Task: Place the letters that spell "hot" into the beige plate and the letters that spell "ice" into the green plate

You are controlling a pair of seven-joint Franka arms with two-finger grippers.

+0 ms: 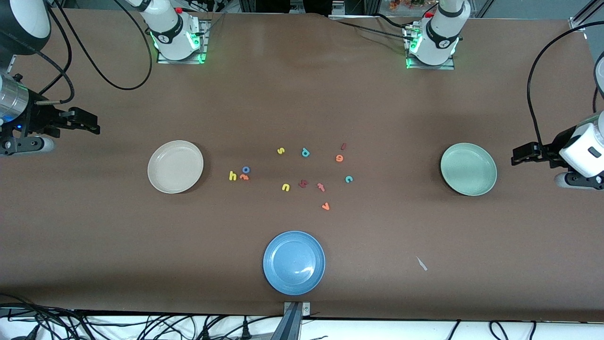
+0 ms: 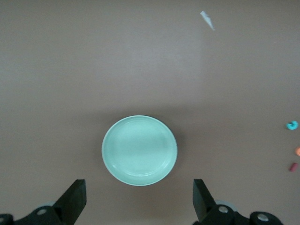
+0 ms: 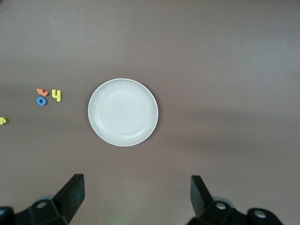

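On the brown table I see nothing sorted yet: the round cream-beige plate (image 1: 175, 166) and round mint-green plate (image 1: 468, 169) sit bare. The yellow h (image 1: 232, 176), blue ring o (image 1: 246, 169) and orange hooked t (image 1: 244, 177) cluster just beside the beige plate, with the dark red bar i (image 1: 343, 146), orange e (image 1: 339, 158) and teal c (image 1: 348, 179) nearer the green one. My left gripper (image 2: 139, 199) and right gripper (image 3: 137, 194) both hang spread and unloaded, each over its own end of the table, so all six moves remain.

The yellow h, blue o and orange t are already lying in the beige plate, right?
Not quite. The yellow h, blue o and orange t lie on the table beside the beige plate, not in it. The front view shows the plate holding nothing, and the right wrist view agrees.
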